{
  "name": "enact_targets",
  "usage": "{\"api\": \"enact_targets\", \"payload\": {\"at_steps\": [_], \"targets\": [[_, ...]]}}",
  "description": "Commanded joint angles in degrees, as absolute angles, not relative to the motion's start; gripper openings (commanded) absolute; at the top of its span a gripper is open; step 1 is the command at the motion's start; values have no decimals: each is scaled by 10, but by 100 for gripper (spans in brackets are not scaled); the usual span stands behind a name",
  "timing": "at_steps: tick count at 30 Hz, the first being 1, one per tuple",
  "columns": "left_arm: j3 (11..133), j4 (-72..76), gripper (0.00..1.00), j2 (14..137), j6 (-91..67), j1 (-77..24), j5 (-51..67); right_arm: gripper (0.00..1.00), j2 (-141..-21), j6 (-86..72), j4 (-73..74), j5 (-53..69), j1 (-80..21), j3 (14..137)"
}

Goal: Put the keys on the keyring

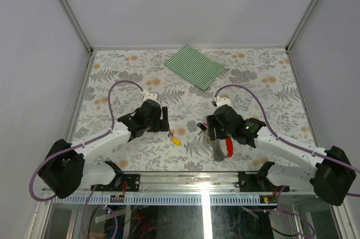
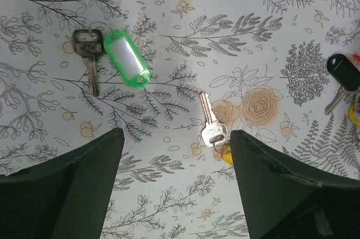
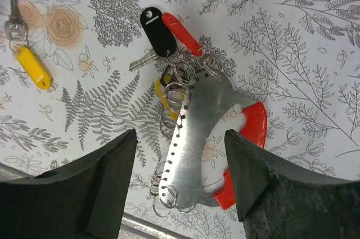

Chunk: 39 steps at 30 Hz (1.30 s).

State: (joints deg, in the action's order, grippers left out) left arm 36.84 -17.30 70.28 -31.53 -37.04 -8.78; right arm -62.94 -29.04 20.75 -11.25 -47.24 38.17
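**Both grippers spread wide, one over a loose key, one over the keyring**

The left gripper (image 2: 175, 133) is seen with its jaws wide apart and nothing gripped. Just ahead of the gap, nearer the right finger, a yellow-tagged key (image 2: 212, 129) lies flat on the floral worktop (image 2: 169, 3). Its blade points away and its tag is partly hidden by that finger. Farther out to the left a green-tagged key (image 2: 88, 53) is laid, the dark head touching the green tag.

The right gripper (image 3: 180, 133) is likewise spread wide and holds nothing. A perforated silver plate (image 3: 197, 109) hung with small rings lies in the gap between its fingers. The keyring's red curved handle is joined to the plate's right side and runs behind the right finger; whether the two touch cannot be told. The plate's far end is crowded by a black tag (image 3: 157, 31), a red tag (image 3: 183, 34), a plain silver key (image 3: 143, 61) and a second yellow tag (image 3: 163, 93) half covered by rings.

From above, the yellow-tagged key is found between the two grippers. A green striped cloth (image 1: 194, 66) is set well apart at the far side.
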Motion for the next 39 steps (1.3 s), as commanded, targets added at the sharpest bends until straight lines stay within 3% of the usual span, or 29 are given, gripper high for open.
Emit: {"api": "enact_targets", "payload": {"at_steps": [1, 16, 26, 33, 39], "targets": [[386, -149, 77, 714, -313, -390, -81, 70, -671, -292, 277, -114, -470, 435], [385, -125, 78, 723, -304, -417, -69, 68, -782, -334, 255, -90, -470, 426], [384, -122, 78, 725, -301, -417, -69, 68, -805, -339, 236, -74, -474, 409], [384, -120, 78, 728, -304, -417, -67, 75, -778, -336, 248, -83, -479, 387], [389, -120, 78, 732, -304, -417, -67, 72, -796, -339, 256, -100, -490, 389]]}}
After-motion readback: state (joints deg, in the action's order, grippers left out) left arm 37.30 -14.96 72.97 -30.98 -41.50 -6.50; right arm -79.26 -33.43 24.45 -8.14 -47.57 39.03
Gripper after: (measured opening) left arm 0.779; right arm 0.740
